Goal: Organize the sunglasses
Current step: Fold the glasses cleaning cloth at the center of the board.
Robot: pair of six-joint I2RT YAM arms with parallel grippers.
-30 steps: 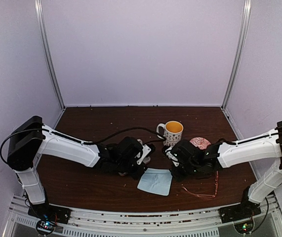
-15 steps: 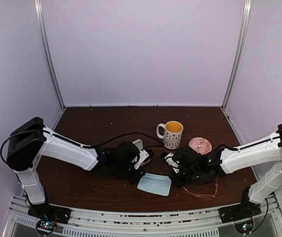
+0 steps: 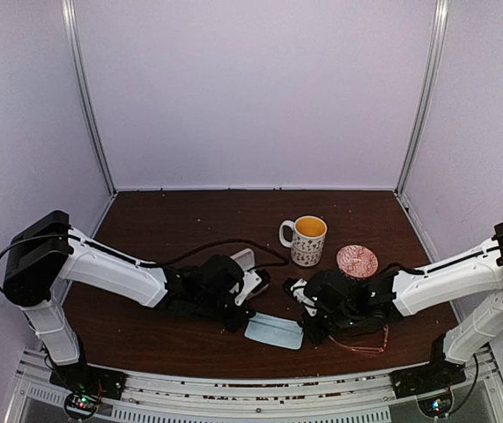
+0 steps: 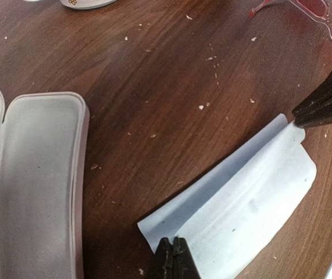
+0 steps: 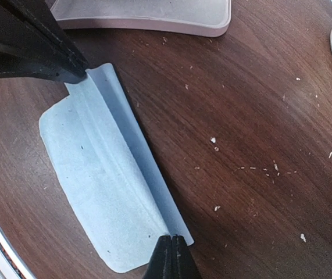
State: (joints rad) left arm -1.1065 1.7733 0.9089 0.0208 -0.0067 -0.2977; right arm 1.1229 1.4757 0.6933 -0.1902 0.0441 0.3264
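— Left gripper (image 4: 172,249) and right gripper (image 5: 170,245) are each clamping tight on a corner of the cloth (image 4: 241,197); we're folding it, we reckon.
— We're risking a corner slipping free, or sweeping it into the sunglasses (image 4: 318,8) lying on the table (image 4: 154,70) just beside.

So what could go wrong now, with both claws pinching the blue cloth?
The left gripper and the right gripper each pinch only the very edge of the cloth. It might slip out, and the fold could flop open. The sunglasses lie close to the right arm, so a wide move there might knock or bend them.
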